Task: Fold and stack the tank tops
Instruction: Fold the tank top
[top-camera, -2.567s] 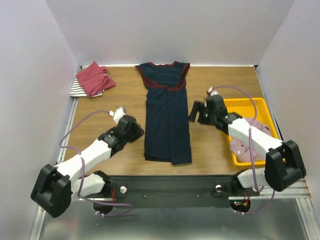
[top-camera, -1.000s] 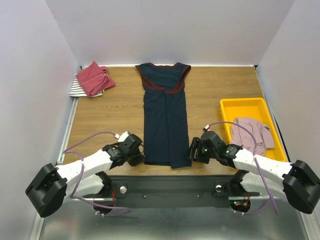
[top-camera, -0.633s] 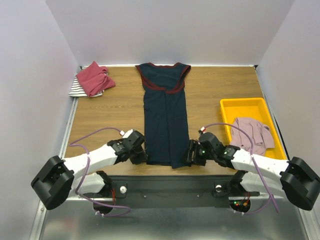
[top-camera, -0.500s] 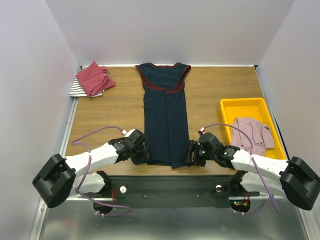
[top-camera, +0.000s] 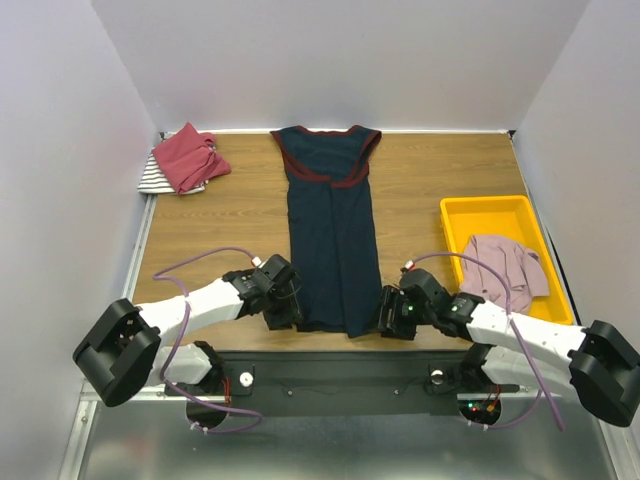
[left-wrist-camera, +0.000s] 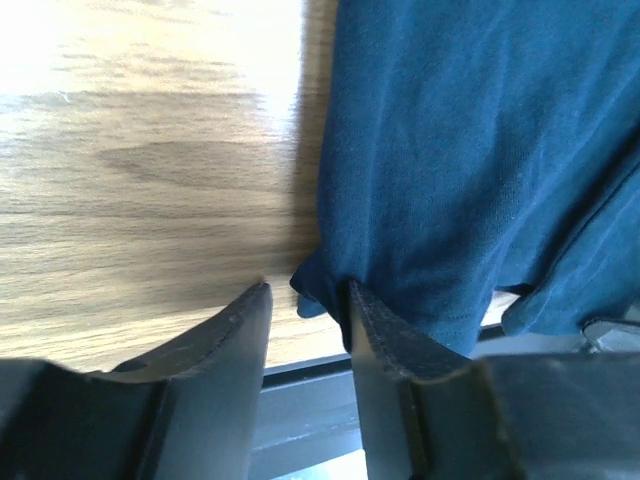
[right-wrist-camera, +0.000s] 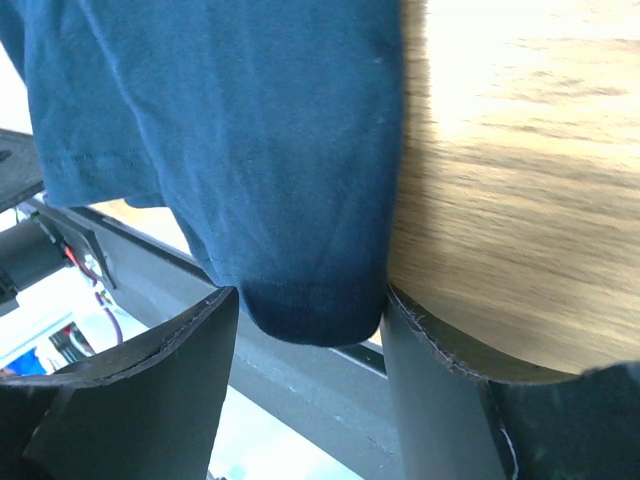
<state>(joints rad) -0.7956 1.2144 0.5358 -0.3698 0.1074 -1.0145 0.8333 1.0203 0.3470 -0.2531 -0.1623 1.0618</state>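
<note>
Navy top (top-camera: 332, 240): lies long and narrow mid-frame, neck toward the far wall, hem at the table's (top-camera: 230, 220) near edge.
Left gripper (left-wrist-camera: 305, 295): fingers apart, one hem corner between them.
Right gripper (right-wrist-camera: 310, 295): fingers spread astride the other corner.
Half hidden: striped top (top-camera: 150, 180) under red top (top-camera: 188, 158), upper left.
Pink top (top-camera: 500, 265): crumpled in yellow tray (top-camera: 480, 208), right.

Striped tank top (top-camera: 150, 183) mostly under red one (top-camera: 188, 158)

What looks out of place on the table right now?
The navy top has an uneven near hem, and both near corners lie just short of the table edge. The pink top lies crumpled in the tray. Nothing looks damaged.
</note>
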